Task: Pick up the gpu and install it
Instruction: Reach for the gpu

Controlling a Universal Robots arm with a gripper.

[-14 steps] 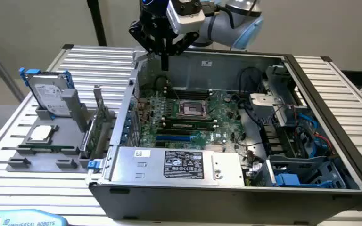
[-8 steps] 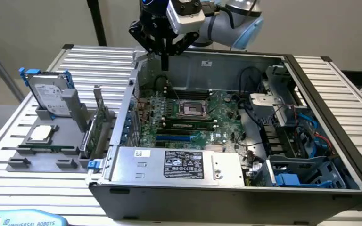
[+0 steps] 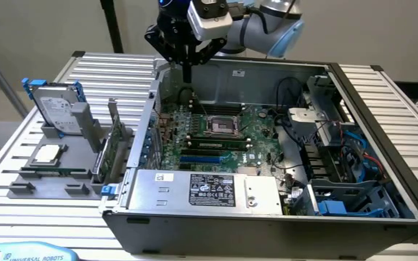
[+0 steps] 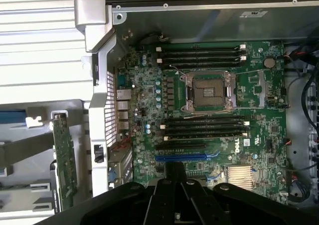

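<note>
One gripper point(image 3: 187, 77) point(image 4: 174, 171): hangs over the far end of the open computer case point(image 3: 383, 117), near its wall on the exterior view's left; fingers clenched together, grasping nothing.
Gap under fingers: free air down to the motherboard point(image 3: 256, 122) point(image 4: 259, 85); no contact.
GPU point(image 3: 116, 152) point(image 4: 65, 160): outside the case, standing on its long edge in the grey holder point(image 3: 56, 187), just beside the case's wall on the exterior view's left; well apart from the gripper.
Holder neighbours: hard drive point(image 3: 53, 109) with blue rails upright at the far end, processor chip point(image 3: 47, 154) lying flat; both stand off from the GPU.
Blue slot point(image 3: 205, 159) point(image 4: 182, 157): runs across the board, close to the power supply box point(image 3: 202, 190).
Case edges: cables crowd the side on the exterior view's right; the stretch over the CPU socket point(image 3: 220, 126) point(image 4: 209, 90) is open from above.
Counter point(image 3: 107, 65): slatted metal, carries case and holder.
</note>
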